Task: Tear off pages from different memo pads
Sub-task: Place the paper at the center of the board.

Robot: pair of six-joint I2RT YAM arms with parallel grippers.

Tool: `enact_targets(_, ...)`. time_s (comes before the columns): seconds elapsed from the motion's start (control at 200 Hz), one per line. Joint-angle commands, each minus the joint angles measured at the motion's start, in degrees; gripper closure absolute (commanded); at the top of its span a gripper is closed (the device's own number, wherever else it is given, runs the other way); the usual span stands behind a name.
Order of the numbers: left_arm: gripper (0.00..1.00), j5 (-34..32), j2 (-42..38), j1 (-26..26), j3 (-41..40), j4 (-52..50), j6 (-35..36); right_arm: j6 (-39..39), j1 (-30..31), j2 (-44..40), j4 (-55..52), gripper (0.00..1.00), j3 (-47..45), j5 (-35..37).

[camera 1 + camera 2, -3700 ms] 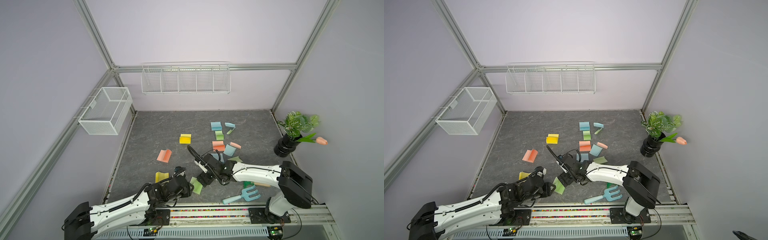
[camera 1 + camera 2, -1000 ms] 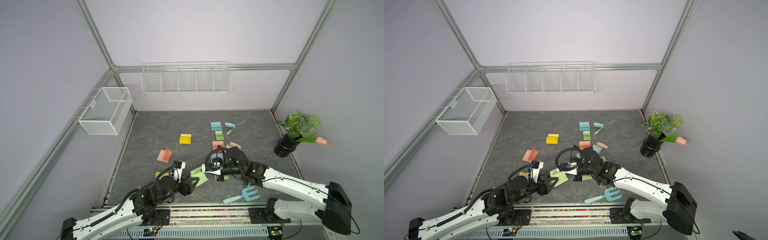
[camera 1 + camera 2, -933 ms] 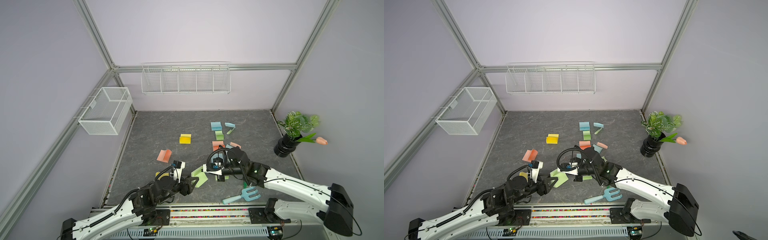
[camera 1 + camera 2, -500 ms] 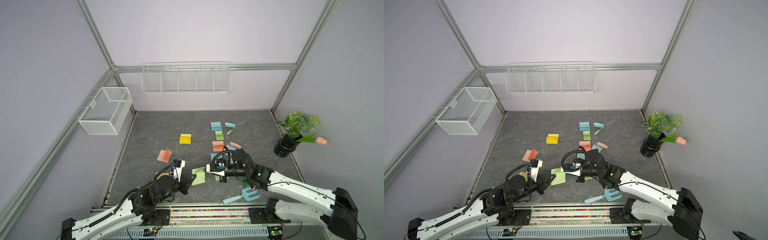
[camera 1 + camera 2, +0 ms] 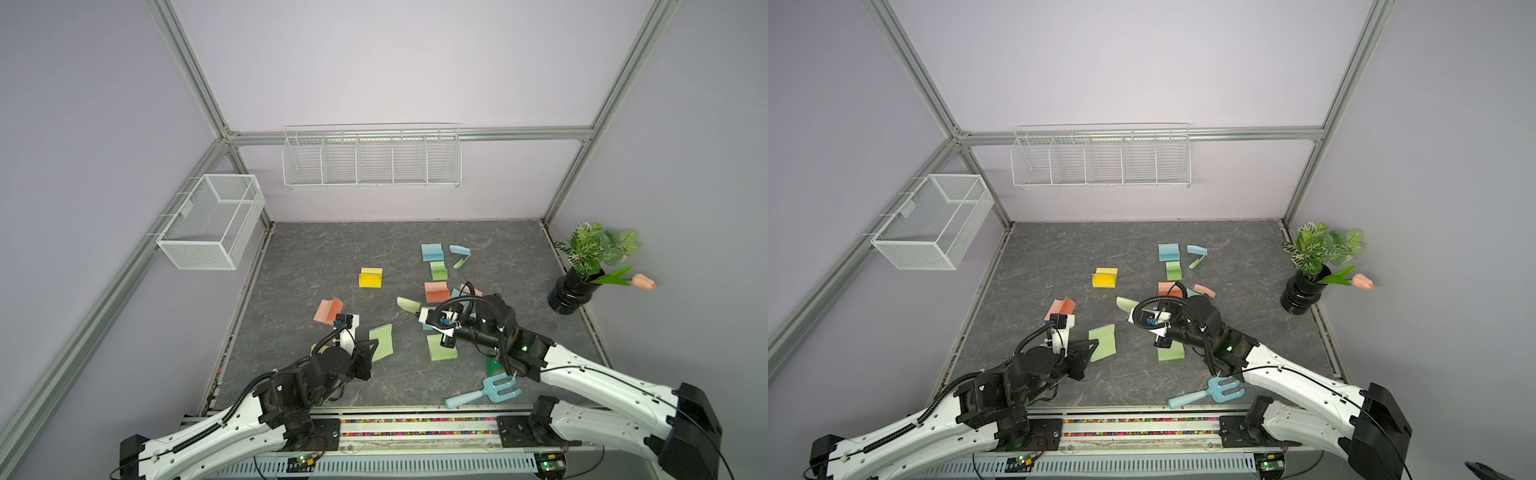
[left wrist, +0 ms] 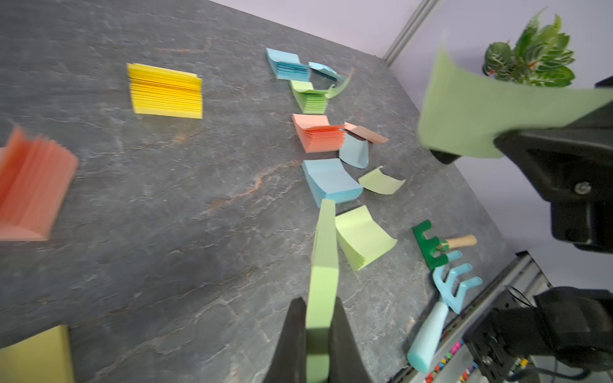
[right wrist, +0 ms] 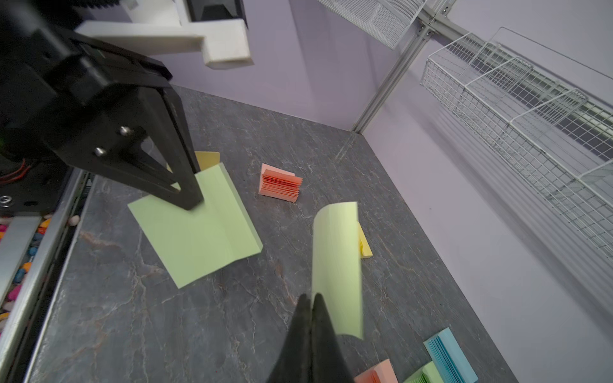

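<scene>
Near the counter's (image 5: 316, 257) front edge, the left end effector (image 6: 318, 305) clamps a green memo pad (image 6: 323, 252); the right end effector (image 7: 311, 298) pinches a curled green page (image 7: 336, 265). Other pads (image 5: 436, 291) lie behind, and a blue toy fork (image 5: 484, 392) lies at the front edge.

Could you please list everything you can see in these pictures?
Pads: nine; two yellow, two salmon, two blue, three green; eight lying on the table, one held.
Pages: six; three green, two blue, one salmon; five lying among the pads, one held.
Fork: one, light blue, front right of the table.
Rake: one, green with wooden handle, beside the fork.
Plant: one, green, in a black vase at the right edge.
Rack: one, white wire, back wall.
Basket: one, white mesh, left wall.
Table: one, dark grey, under everything.
Left hand: one, black, shut on a green pad.
Right hand: one, black, shut on a green page.
</scene>
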Motion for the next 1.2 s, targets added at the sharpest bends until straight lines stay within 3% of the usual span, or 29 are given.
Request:
enact_targets(0.0,1.00,-7.9,-1.9,0.6,3.2,-6.4,0.8,-2.3,-4.2,6.7,2.0,0.93,3.6,-3.6)
enact_targets(0.18,1.00,-12.2,-1.9,0.9,6.8,-10.0,4.0,-14.6,-11.1,24.7,-6.5,0.93,19.3,-1.2)
enact_targets(0.375,1.00,-11.6,-2.3,1.0,6.0,-8.4,5.0,-27.6,-16.0,42.1,-15.0,0.93,36.3,4.5)
enact_targets(0.62,1.00,-11.7,-2.1,0.9,5.4,-6.7,5.8,-32.3,-18.4,56.2,-21.4,0.90,47.8,5.8)
enact_targets(0.735,1.00,-12.2,-1.7,1.0,5.5,-5.4,6.4,-32.0,-18.6,60.5,-22.9,0.80,49.8,5.8)
enact_targets(0.865,1.00,-12.2,-0.1,2.0,5.5,-1.8,7.9,-29.7,-18.7,58.9,-21.9,0.64,47.4,2.1)
enact_targets(0.9,1.00,-11.8,0.6,2.7,5.3,-0.3,8.5,-29.0,-18.7,57.3,-20.8,0.54,45.9,1.9)
enact_targets(0.965,1.00,-8.8,2.2,6.0,5.3,3.3,9.4,-26.0,-18.6,53.1,-17.9,0.53,42.7,2.5)
enact_targets(1.055,1.00,1.0,6.4,15.2,5.9,9.1,9.4,-19.1,-18.7,44.2,-12.2,0.44,36.1,2.8)
enact_targets(1.12,1.00,11.8,11.6,23.9,7.1,13.9,8.7,-12.1,-18.7,36.9,-7.2,0.40,30.5,2.7)
enact_targets(1.199,1.00,25.0,20.7,34.4,9.9,20.1,6.8,-3.2,-18.6,27.7,-1.7,0.22,22.8,2.2)
